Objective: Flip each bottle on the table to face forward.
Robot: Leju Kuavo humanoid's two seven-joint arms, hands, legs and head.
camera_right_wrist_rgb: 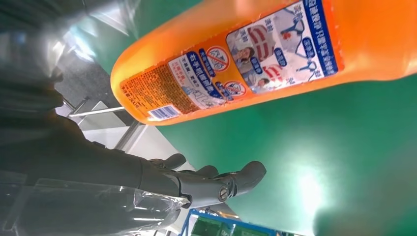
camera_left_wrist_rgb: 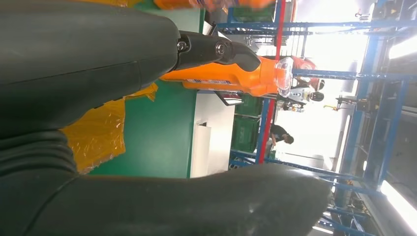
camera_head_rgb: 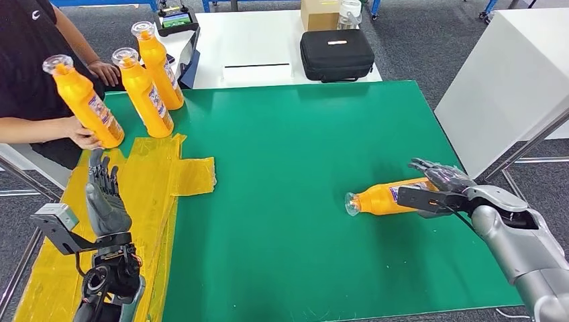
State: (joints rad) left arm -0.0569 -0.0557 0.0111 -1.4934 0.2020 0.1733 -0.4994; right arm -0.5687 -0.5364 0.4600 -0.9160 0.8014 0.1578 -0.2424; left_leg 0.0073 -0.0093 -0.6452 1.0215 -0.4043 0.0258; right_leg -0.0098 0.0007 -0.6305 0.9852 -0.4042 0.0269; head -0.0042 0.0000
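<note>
An orange bottle (camera_head_rgb: 382,199) lies on its side on the green mat (camera_head_rgb: 288,147), clear cap pointing left. My right hand (camera_head_rgb: 439,188) hovers at its base end with fingers spread, holding nothing. In the right wrist view the bottle (camera_right_wrist_rgb: 255,59) shows a printed label with a barcode, and the fingers (camera_right_wrist_rgb: 216,182) stand apart from it. Three more orange bottles stand upright at the back left: one (camera_head_rgb: 87,104) held by a person's hand (camera_head_rgb: 84,134), two others (camera_head_rgb: 145,94) (camera_head_rgb: 161,66) beside it. My left hand (camera_head_rgb: 106,198) is raised and open over the yellow film.
Crumpled yellow film (camera_head_rgb: 154,181) covers the mat's left side. A person in black sits at the left edge. Behind the mat a white table carries a black case (camera_head_rgb: 335,54) and a cardboard box. A white tabletop (camera_head_rgb: 510,74) stands to the right.
</note>
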